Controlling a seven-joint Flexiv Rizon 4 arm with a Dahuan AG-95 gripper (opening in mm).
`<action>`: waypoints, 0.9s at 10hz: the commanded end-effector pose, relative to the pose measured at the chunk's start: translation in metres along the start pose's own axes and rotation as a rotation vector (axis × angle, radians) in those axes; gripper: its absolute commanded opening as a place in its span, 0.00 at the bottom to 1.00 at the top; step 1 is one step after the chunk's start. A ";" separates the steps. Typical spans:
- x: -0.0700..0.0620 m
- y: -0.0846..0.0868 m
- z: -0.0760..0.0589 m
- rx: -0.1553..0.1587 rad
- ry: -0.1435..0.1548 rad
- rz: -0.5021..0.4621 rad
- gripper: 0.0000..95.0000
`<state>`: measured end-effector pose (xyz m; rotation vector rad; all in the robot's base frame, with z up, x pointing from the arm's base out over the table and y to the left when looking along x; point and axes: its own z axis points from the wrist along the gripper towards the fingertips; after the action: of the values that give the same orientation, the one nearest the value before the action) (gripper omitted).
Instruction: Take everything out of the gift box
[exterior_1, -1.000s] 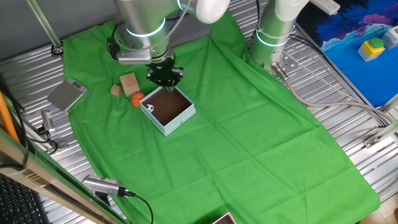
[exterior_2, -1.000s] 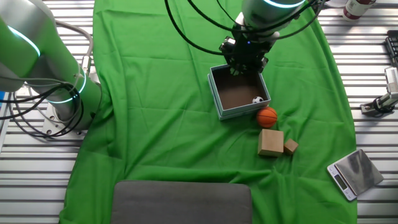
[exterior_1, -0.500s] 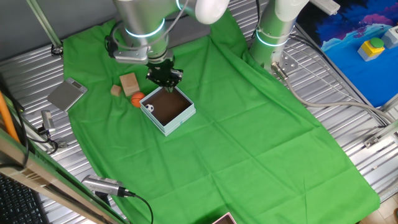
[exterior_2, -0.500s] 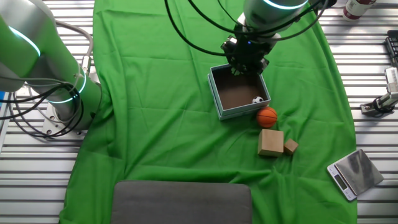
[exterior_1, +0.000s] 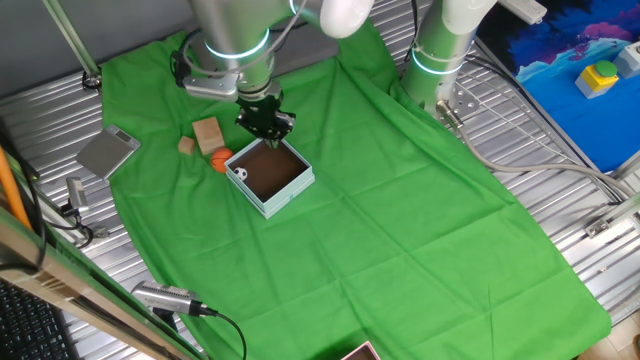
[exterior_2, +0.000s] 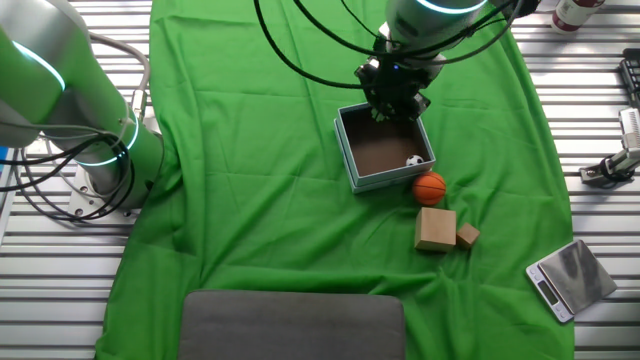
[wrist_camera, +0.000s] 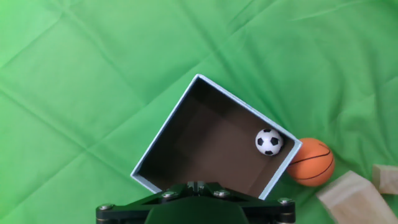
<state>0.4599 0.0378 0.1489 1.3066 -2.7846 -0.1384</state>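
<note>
The gift box (exterior_1: 291, 189) sits on the green cloth, pale blue outside and dark brown inside. It also shows in the other fixed view (exterior_2: 346, 148) and in the hand view (wrist_camera: 163, 132). The soccer ball (wrist_camera: 269, 142) lies in one corner of the box (exterior_2: 414, 161). The orange basketball (wrist_camera: 311, 162) rests on the cloth just outside that corner (exterior_1: 220, 160). The tan wooden block (exterior_2: 435, 229) and a smaller block (exterior_2: 467, 236) lie beyond it. My gripper (exterior_1: 265, 122) hangs over the box's far edge (exterior_2: 393, 100), fingers together and empty.
A flat grey scale (exterior_1: 108, 152) lies at the cloth's edge past the blocks. A second arm's base (exterior_1: 440, 60) stands at the back. A grey pad (exterior_2: 295, 325) lies at the near edge in the other fixed view. Metal slats surround the cloth.
The hand has shifted very slightly above the box's far edge. The box, balls and blocks have not moved.
</note>
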 end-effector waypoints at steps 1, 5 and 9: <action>0.002 -0.009 0.000 -0.020 -0.010 -0.067 0.00; -0.007 -0.099 0.004 0.007 0.033 -0.166 0.00; -0.027 -0.172 0.031 0.014 0.052 -0.262 0.00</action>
<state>0.5883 -0.0418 0.1072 1.6173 -2.5898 -0.1074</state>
